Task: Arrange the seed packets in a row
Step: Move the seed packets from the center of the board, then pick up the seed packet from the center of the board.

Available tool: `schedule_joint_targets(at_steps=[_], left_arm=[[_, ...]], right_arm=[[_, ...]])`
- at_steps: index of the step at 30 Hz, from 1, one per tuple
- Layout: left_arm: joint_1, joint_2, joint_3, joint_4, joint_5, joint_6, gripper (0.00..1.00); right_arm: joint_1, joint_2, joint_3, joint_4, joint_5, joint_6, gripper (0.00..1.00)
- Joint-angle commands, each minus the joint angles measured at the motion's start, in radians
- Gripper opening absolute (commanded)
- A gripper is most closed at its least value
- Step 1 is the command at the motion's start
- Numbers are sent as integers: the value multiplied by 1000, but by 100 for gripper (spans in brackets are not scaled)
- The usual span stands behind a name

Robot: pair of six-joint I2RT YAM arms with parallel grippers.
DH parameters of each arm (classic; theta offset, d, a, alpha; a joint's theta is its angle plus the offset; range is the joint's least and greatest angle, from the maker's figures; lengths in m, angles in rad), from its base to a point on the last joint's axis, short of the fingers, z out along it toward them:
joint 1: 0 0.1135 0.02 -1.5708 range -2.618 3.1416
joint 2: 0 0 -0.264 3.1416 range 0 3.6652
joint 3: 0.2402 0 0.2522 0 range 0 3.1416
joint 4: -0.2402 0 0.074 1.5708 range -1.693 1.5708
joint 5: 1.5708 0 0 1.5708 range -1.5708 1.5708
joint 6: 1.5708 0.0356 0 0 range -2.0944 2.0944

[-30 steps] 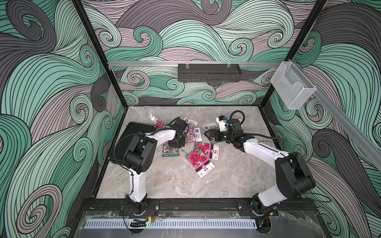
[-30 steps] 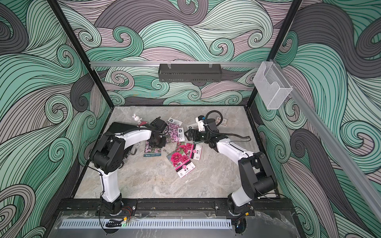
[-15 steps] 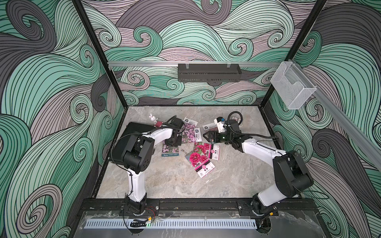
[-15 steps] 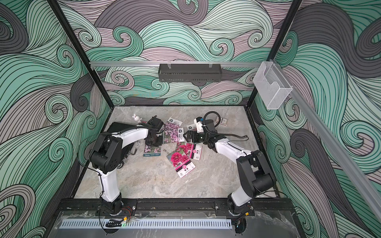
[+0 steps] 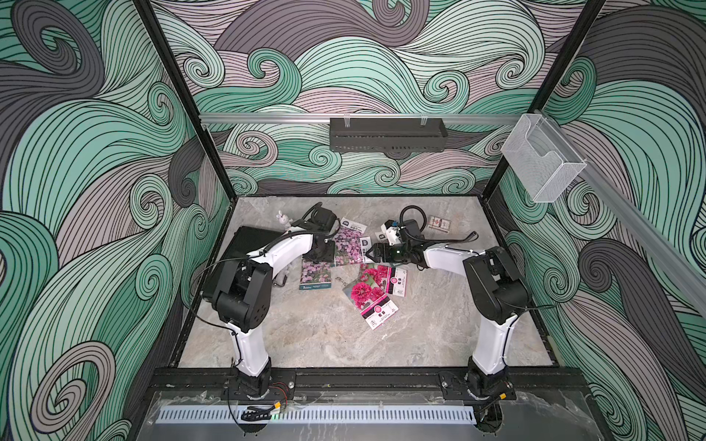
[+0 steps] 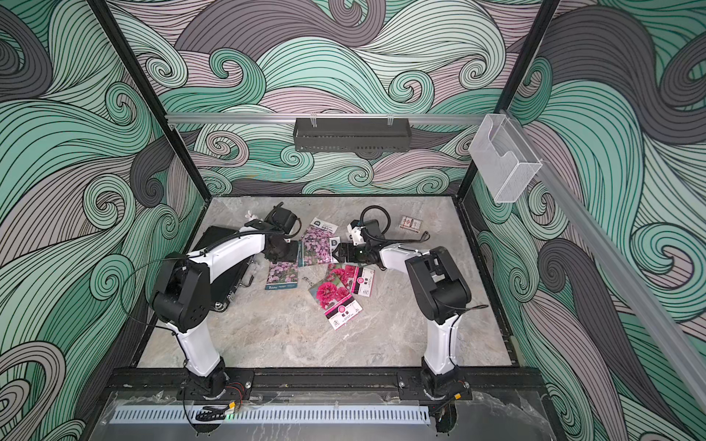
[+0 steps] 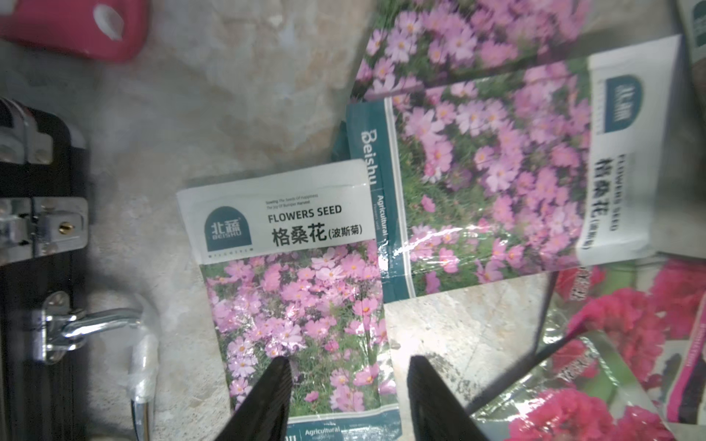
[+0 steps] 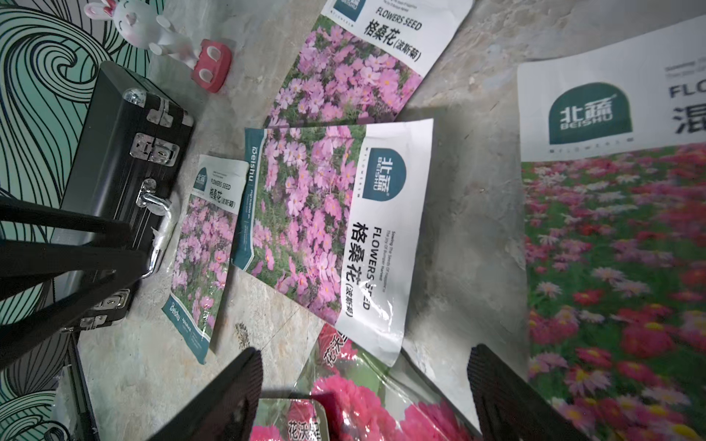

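The left gripper (image 7: 345,397) half parted over a purple packet (image 7: 298,305), holding nothing, right gripper (image 8: 363,393) wide and empty, third purple packet (image 7: 439,34) partly buried, red-mix packet (image 8: 619,248) cut off at the edge.

Walls (image 5: 344,76) on three sides: printed swirl-wave mural in teal, mint, mauve-grey and dark grey with black outlines. Black frame posts (image 5: 179,95) at both back corners, leaning outward in both top views. Aluminium rail (image 5: 267,118) runs across the back wall; black perforated shelf (image 5: 387,134) hangs from it, about centre. Second rail (image 5: 649,236) slants along the right-hand wall, clear mesh holder (image 5: 542,164) fixed near its far end. Worktop (image 5: 324,336): grey-beige marble-look slab, black edging. Black crossbar (image 5: 363,380) along the near edge, then a white slotted strip (image 5: 317,414). Light soft and even.
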Motion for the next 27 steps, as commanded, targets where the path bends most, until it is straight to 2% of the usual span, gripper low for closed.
schedule_joint_targets(at_steps=[1,5,9,13,17,20,22,25,27], left_arm=[[3,-42,33,-45,31,-15,53],[3,-70,34,-36,87,-32,53],[3,-87,36,-30,128,-46,53],[4,-92,38,-21,139,-50,53],[4,-82,39,-19,135,-51,53],[4,-76,40,-16,136,-51,53],[5,-70,42,-18,135,-52,53],[7,-61,45,-17,138,-50,53],[11,-54,51,-17,149,-47,53]], right_arm=[[4,32,37,17,-29,26,84],[3,87,58,62,-44,63,78],[4,141,60,158,-84,133,63],[4,160,26,275,-93,200,37],[4,155,-7,355,-87,220,28],[4,149,-24,413,-84,241,17],[4,148,-29,438,-79,253,14],[4,147,-21,449,-83,262,1],[4,134,-20,446,-78,259,0]])
